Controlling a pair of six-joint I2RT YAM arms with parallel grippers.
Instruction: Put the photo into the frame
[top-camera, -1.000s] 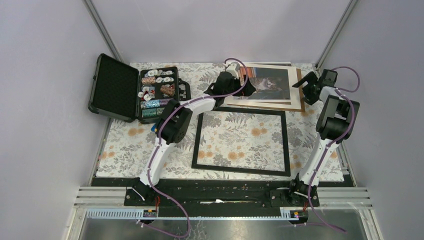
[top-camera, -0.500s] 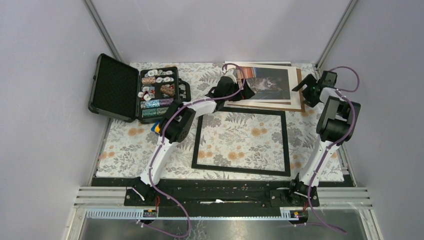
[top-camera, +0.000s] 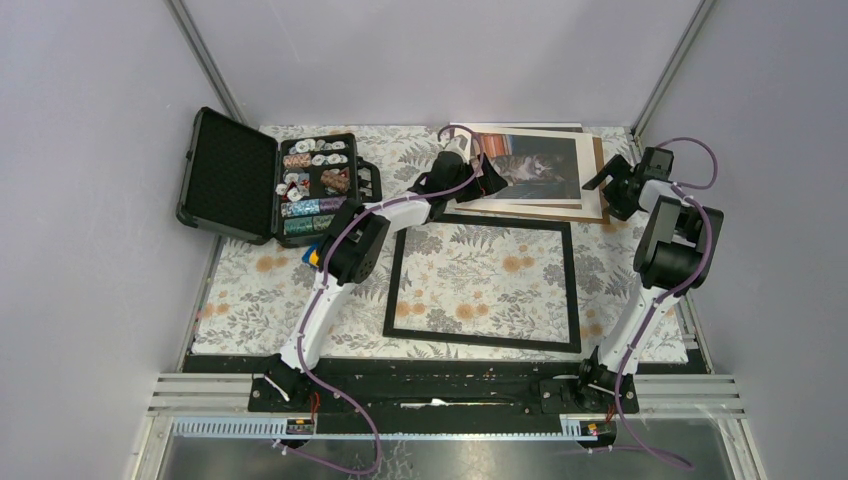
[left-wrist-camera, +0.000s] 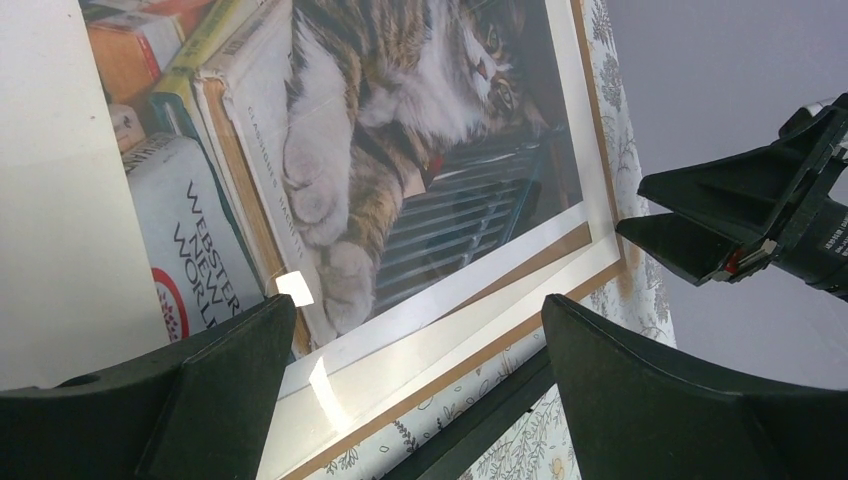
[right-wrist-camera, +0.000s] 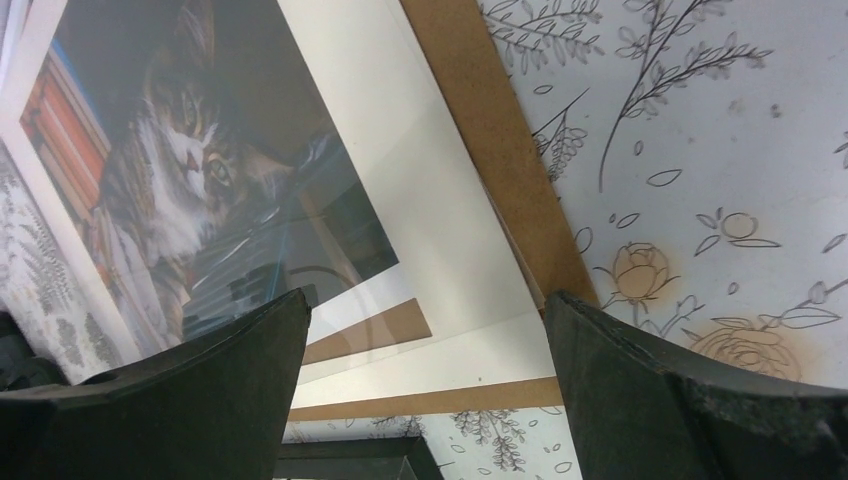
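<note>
Left tool (top-camera: 476, 170) and right tool (top-camera: 612, 182) hang spread and empty at either end of the cat photo (top-camera: 540, 160). It lies on its backing board (top-camera: 560, 213), beyond the empty black frame (top-camera: 394, 283). Lifting and inserting both remain.

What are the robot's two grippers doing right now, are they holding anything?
Left gripper: open, holding nothing, over the photo.
Right gripper: open, holding nothing, over the edge of the brown backing board.
</note>
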